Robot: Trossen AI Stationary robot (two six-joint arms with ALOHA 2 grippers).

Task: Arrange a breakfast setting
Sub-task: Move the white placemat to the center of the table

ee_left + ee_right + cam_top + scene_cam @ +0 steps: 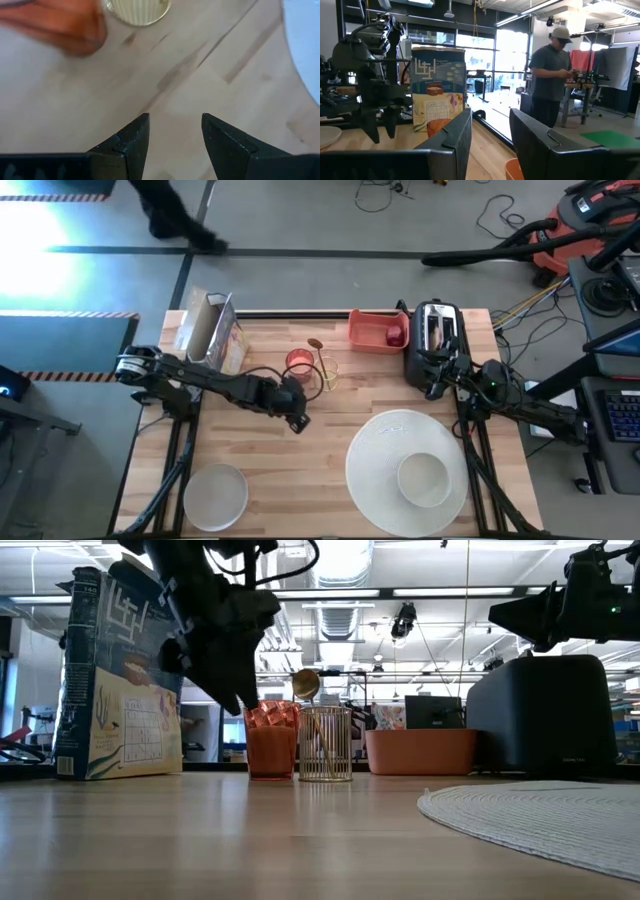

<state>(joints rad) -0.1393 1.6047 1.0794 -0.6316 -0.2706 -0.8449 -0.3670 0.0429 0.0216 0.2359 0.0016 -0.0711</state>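
My left gripper [296, 420] [175, 132] is open and empty. It hangs above the bare table, just on the near side of the pink-red cup [298, 363] [271, 739]. A gold spoon [316, 345] [306, 683] stands in a gold wire holder [326, 743] beside the cup. A white bowl [425, 478] sits on the large round white plate [375, 450] at the near right. A smaller white plate [215, 497] lies at the near left. A small dark-red fruit [395, 336] lies in a pink tray [370, 330]. My right gripper [437, 385] [490, 135] is open and empty, raised by the black toaster [435, 335]. I see no toast.
A cereal box [212, 330] [120, 680] stands at the far left of the table. A person [551, 75] stands in the room beyond the table. Bare wood lies between the two plates in the table's near middle.
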